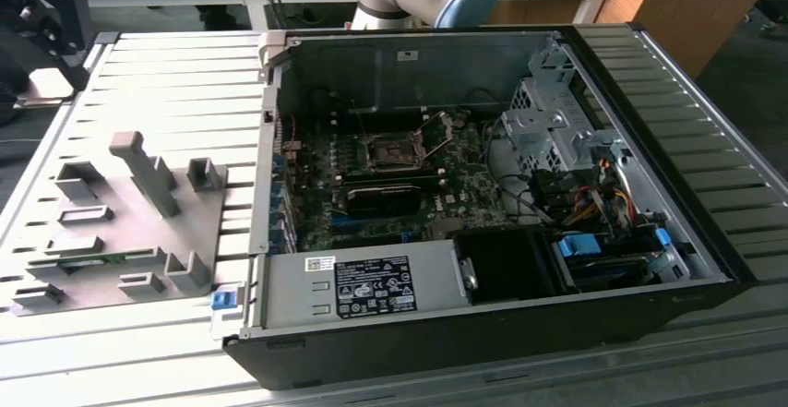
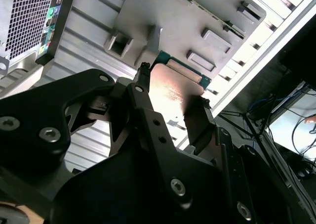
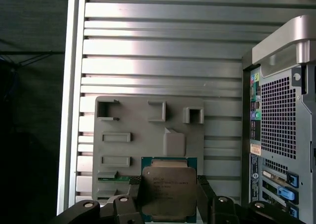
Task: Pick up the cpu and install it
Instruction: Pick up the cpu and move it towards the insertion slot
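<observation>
Pickup looks done: your end effector is clenched on the cpu over the grey tray. The socket looks empty, so the install isn't done yet.

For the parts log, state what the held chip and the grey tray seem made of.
The chip: brushed metal lid, dull silvery sheen, on a green board edge, likely laminate. The tray: probably matte plastic, uniform flat grey, blocky moulded pockets.

power supply label, cpu print, unreadable
</observation>
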{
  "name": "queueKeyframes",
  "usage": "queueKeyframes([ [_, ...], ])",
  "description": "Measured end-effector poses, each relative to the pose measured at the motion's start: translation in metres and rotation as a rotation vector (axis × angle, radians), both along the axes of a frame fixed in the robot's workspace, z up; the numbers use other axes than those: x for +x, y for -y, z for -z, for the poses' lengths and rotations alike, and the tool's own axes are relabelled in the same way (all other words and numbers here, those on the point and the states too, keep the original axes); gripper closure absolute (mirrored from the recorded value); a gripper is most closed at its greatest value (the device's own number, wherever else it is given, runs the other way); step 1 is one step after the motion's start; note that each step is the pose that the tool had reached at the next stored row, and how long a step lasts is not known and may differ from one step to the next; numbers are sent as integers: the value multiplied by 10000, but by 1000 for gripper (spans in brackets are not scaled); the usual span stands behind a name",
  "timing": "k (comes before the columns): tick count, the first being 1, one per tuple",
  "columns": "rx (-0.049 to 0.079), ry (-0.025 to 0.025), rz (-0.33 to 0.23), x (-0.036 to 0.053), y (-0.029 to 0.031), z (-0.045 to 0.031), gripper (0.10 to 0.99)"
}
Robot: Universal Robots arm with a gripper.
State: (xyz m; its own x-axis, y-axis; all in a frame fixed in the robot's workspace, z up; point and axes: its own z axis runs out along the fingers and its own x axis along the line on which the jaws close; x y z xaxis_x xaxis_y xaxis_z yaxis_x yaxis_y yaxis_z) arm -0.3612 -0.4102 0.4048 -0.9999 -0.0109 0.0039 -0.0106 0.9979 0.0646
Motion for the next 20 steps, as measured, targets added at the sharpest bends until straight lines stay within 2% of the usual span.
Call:
queueKeyframes([
  [20, 0, 0, -1, 264, 0, 5, 557],
])
